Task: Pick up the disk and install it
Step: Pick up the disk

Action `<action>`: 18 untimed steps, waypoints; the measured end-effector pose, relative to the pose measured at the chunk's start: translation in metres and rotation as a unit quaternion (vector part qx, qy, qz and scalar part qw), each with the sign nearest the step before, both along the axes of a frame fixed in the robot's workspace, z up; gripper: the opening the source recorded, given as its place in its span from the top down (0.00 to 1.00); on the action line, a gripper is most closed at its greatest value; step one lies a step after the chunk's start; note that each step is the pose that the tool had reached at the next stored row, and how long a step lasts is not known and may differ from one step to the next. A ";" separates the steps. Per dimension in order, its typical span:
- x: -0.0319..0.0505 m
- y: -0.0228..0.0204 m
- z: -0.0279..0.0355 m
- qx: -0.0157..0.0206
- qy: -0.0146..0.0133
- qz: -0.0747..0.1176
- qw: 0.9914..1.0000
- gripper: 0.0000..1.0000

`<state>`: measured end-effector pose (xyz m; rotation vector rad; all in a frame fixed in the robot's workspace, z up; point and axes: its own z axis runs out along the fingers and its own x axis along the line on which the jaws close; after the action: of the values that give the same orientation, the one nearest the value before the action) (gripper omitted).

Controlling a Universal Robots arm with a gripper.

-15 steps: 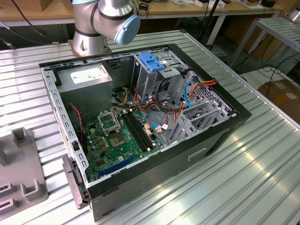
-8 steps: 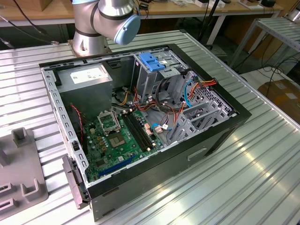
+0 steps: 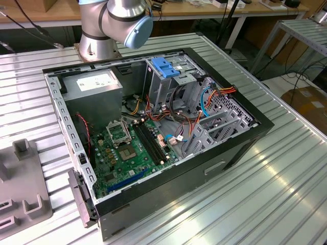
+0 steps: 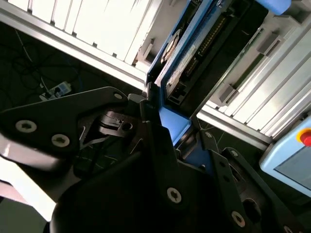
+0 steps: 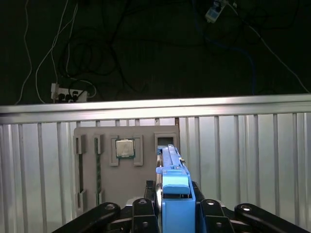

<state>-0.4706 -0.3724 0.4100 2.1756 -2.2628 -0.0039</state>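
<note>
Disk (image 5: 170, 158) held edge-on, clear of the table. Gripper (image 5: 174, 204) jaws clamped on the blue carrier's near end, so the drive body projects forward, probably to enter a bay lengthwise. Beyond it: grey fixture tray (image 5: 97, 165) holding a processor chip (image 5: 125, 148), on the slatted aluminium table (image 5: 243, 160). Farthest, floor cables (image 5: 73, 73).

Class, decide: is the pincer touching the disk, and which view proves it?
Touching. In the first wrist view the pincer clamps the disk by its blue carrier rail, pressed against both sides with no gap.
</note>
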 end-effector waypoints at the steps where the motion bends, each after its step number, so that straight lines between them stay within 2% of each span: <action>1: 0.0000 0.0000 0.0031 0.000 0.000 0.000 1.000 0.63; 3: 0.0000 0.0000 0.0093 0.000 0.000 0.000 1.000 0.63; 12: 0.0000 0.0000 0.0254 0.000 0.000 0.000 1.000 0.63; 18: 0.0000 0.0000 0.0387 0.000 0.000 0.000 1.000 0.63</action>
<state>-0.4706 -0.3724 0.4487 2.1757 -2.2629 -0.0039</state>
